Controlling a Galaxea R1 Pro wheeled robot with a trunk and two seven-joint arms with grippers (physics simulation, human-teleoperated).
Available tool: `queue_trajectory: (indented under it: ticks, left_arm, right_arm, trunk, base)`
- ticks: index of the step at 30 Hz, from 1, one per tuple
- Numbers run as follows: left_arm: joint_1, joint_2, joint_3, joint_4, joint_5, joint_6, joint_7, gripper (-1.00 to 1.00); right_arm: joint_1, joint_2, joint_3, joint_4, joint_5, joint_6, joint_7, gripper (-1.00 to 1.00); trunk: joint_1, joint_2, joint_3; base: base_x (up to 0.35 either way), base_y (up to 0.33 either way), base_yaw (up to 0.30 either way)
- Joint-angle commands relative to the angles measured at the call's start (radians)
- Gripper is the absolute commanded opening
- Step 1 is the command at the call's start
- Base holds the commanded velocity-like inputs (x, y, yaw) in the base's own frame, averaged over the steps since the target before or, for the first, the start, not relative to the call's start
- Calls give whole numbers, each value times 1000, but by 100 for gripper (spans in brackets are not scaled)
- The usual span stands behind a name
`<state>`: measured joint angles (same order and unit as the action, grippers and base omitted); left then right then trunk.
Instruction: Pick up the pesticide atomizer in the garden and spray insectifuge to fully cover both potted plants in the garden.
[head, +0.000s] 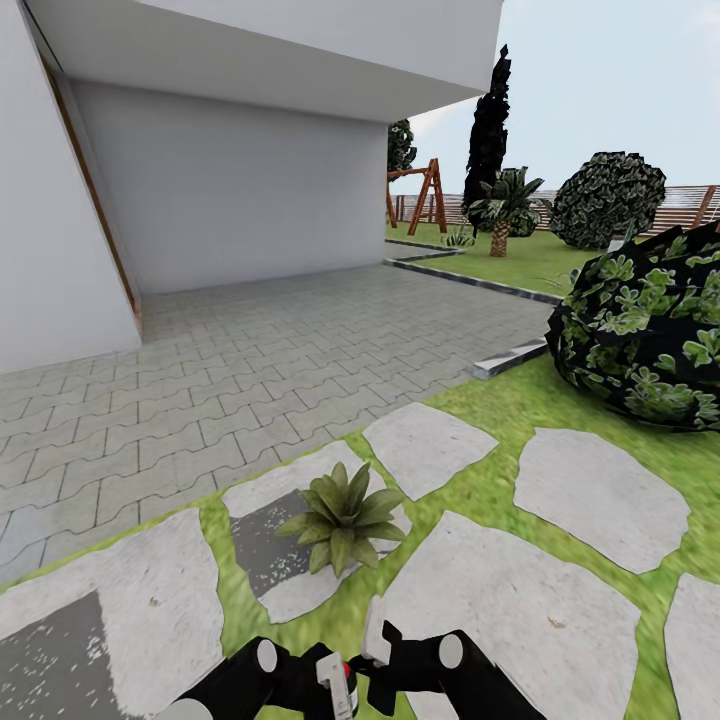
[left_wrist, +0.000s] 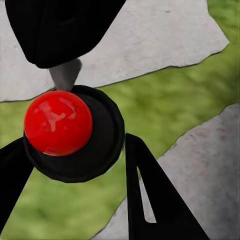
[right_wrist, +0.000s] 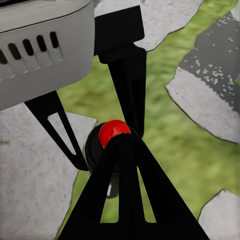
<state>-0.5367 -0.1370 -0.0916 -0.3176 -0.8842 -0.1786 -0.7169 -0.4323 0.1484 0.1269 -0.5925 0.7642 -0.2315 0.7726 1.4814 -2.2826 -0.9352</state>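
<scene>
One potted plant (head: 343, 517), a low rosette of pointed green leaves, sits on a stepping stone just ahead of my arms. The pesticide atomizer (head: 347, 668) shows as a black round cap with a red knob (left_wrist: 58, 122) and a grey nozzle. My left gripper (left_wrist: 74, 141) is shut on the cap, one finger on each side. My right gripper (right_wrist: 122, 137) is shut, its fingers pressed together, with its tip at the red knob (right_wrist: 113, 131). Both grippers hover low over grass at the bottom of the head view, left gripper (head: 333, 683) beside right gripper (head: 374, 638).
Grey stepping stones (head: 520, 610) lie in the lawn around me. A paved driveway (head: 250, 360) and a white house wall (head: 230, 200) are ahead on the left. A round ivy-like shrub (head: 645, 335) stands on the right. Farther off are a palm, a swing frame and the slat fence (head: 690, 205).
</scene>
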Motion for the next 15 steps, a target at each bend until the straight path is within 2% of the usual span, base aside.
queue_trajectory:
  ticks: [1, 15]
  left_arm:
    - [0, 0, 1, -1, -10, -7, -1, -100]
    - [0, -3, 0, -1, -10, -7, -1, -100]
  right_arm:
    - [0, 0, -1, -1, 10, -6, 1, -100]
    - [0, -2, -1, -1, 12, -6, 1, -100]
  trunk:
    - [0, 0, -1]
    - [0, 0, -1]
  base:
    - [0, 0, 0]
    - [0, 0, 0]
